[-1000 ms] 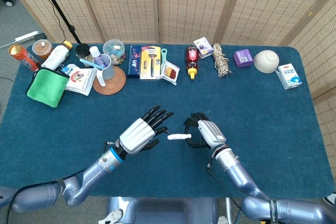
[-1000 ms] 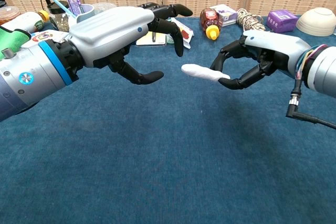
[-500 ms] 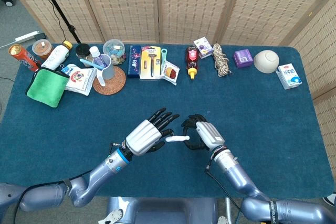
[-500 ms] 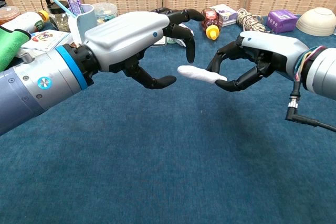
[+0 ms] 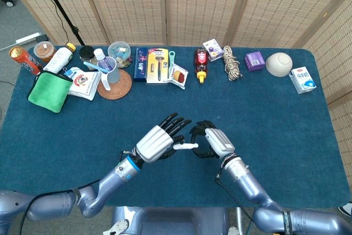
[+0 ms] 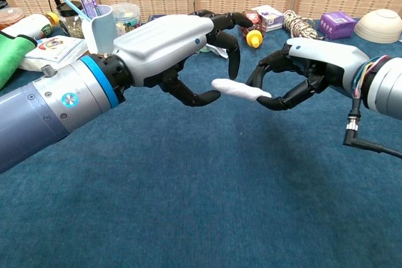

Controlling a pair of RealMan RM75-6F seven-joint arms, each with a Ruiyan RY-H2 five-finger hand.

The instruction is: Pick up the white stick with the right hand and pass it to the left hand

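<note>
The white stick (image 6: 237, 88) hangs level above the blue table, and my right hand (image 6: 308, 70) pinches its right end between thumb and fingers. In the head view the stick (image 5: 187, 147) shows as a short white bar between the two hands. My left hand (image 6: 179, 48) is at the stick's left end with its fingers spread. Its thumb lies just under the stick's tip and its fingers arch over it, not closed on it. From the head view my left hand (image 5: 159, 141) and right hand (image 5: 212, 141) nearly meet at mid-table.
Along the far edge of the table (image 5: 275, 114) stand a green cloth (image 5: 48, 93), bottles, a cup on a round mat (image 5: 114, 83), a razor pack (image 5: 157, 64), a sauce bottle (image 5: 201, 64), rope (image 5: 232, 62), a purple box (image 5: 254, 60) and a bowl (image 5: 279, 63).
My left hand has moved right until its open fingers bracket the stick's left end. My right hand has held the stick nearly still, shifting slightly left.
</note>
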